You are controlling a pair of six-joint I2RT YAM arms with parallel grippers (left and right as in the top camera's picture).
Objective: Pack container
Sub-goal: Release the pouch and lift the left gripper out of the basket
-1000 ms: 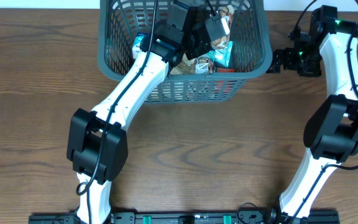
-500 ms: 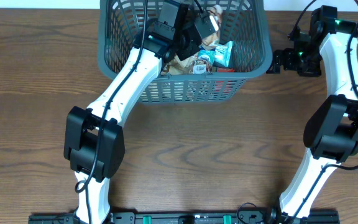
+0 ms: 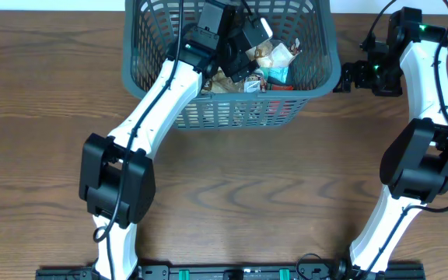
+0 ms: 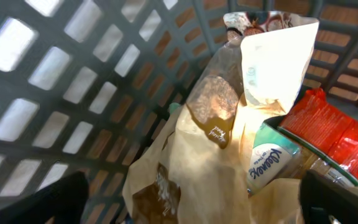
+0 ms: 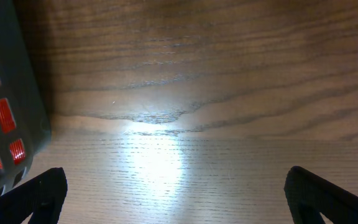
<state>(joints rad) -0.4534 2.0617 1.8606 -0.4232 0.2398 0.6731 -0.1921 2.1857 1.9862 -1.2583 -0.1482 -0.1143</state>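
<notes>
The container [image 3: 302,93] sits at the far middle of the wooden surface [image 3: 271,187], and the top of the overhead view cuts off its far rim. Bare wood lies open in front of it and to both sides. Its lattice walls close in the room inside.

The left arm [image 3: 158,109] crosses the near-left part of the rim and reaches down into the container. The left hand [image 4: 194,202] is inside, above the contents and about midway across. Its fingers [image 4: 61,199] are spread wide with nothing held between them.

Directly under that hand a brown packet [image 4: 185,168] lies on the heap. A white packet [image 4: 272,68] stands tilted behind it, a tissue pack [image 4: 266,162] is just beside it, and a red packet [image 4: 328,130] lies further right against the slotted wall. These packets overlap and fill the space below the hand.

The right hand [image 5: 176,199] is outside, just beside the container's right wall and low over bare wood. Its fingers are parted and empty. In the right wrist view that wall fills the left edge, and red shows through its slots.
</notes>
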